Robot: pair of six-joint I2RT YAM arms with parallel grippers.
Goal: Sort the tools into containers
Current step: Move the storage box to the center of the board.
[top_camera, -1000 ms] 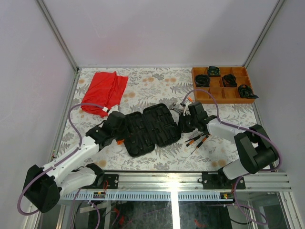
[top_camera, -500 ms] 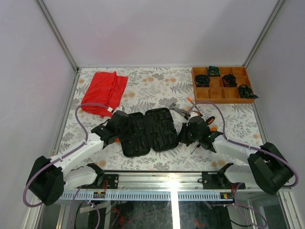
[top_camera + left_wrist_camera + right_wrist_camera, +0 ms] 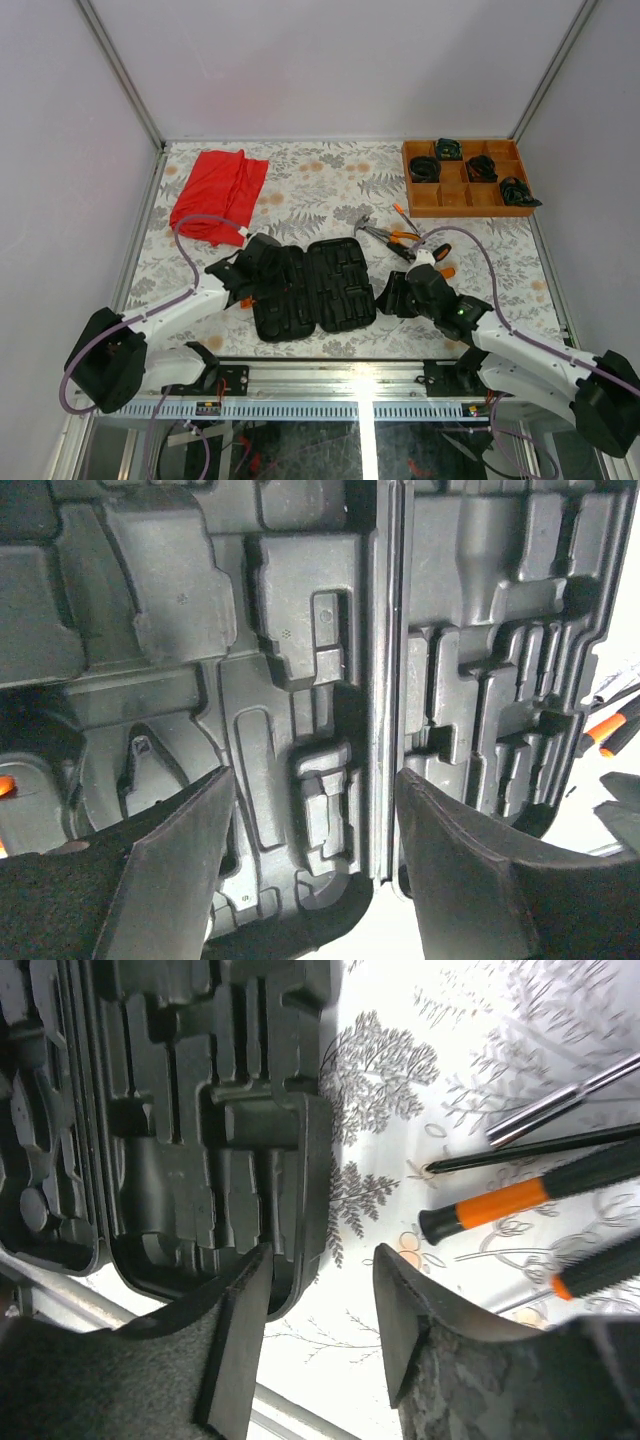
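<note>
**A:** Top external view: what is the case (image 3: 312, 282) like?

**B:** Black moulded plastic with rounded corners. It lies open flat at lower centre on the leaf-printed table (image 3: 320, 185), with angular slots in both halves.

**A:** And the hand tools?

**B:** Orange-handled pliers (image 3: 388, 233) lie just to its upper right. An orange-and-black screwdriver (image 3: 500, 1203) lies right of its corner.

**A:** The arms?

**B:** The left tool (image 3: 312, 775) hangs open over the hinge. The right tool (image 3: 322, 1252) is open, with the case's corner rim between its fingers. A red cloth (image 3: 215, 190) lies upper left and a wooden tray (image 3: 462, 195) of black coils (image 3: 424, 170) upper right.
</note>
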